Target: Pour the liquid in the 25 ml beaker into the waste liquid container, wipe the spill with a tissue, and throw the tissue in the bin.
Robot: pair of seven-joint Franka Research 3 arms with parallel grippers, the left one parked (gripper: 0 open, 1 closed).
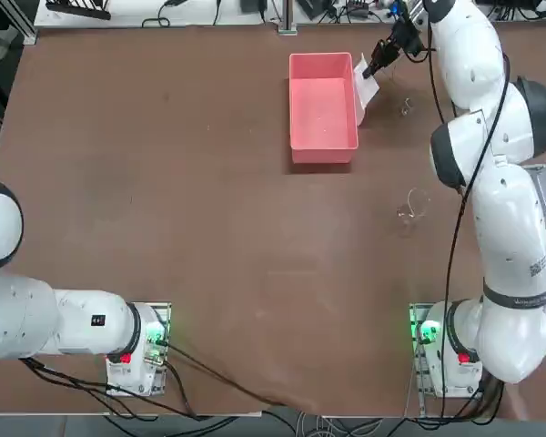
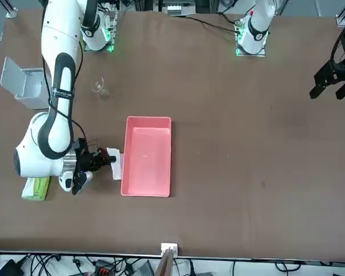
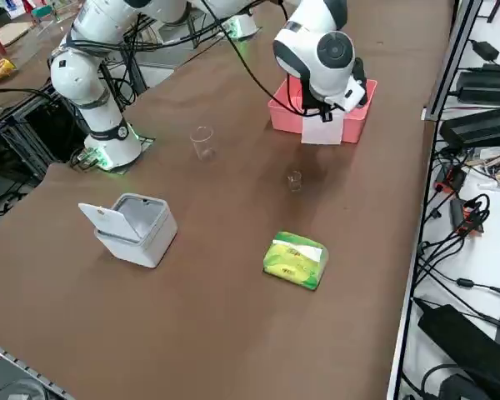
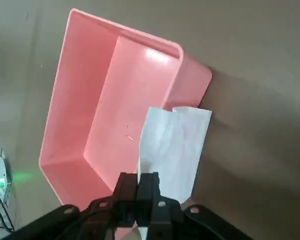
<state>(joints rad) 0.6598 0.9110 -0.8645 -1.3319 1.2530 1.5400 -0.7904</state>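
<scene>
We see the right arm's black two-finger gripper [image 4: 138, 187] held up in the air by the far end of the long pink plastic box [image 1: 323, 109]. Its two fingers are pressed tight together on the top edge of a small white paper tissue [image 4: 172, 150]. The tissue hangs down flat from the fingers, at the box's right long wall. Part of it is over the pink rim and part is over the brown table [image 1: 164, 209]. We cannot tell if the tissue touches the box.

The tiny clear glass beaker [image 3: 294, 180] stands upright on the table, a bit to the right of the box and apart from it. We cannot tell if there is any liquid in it. A bigger clear glass beaker [image 3: 202, 142] stands upright nearer to the robot, well apart from the tiny one.

A small white bin with its flap lid up [image 3: 133, 227] sits on the table's right side, farther right than the bigger beaker. A lime-green tissue pack [image 3: 296, 260] lies flat on the far right part of the table, well apart from the bin.
</scene>
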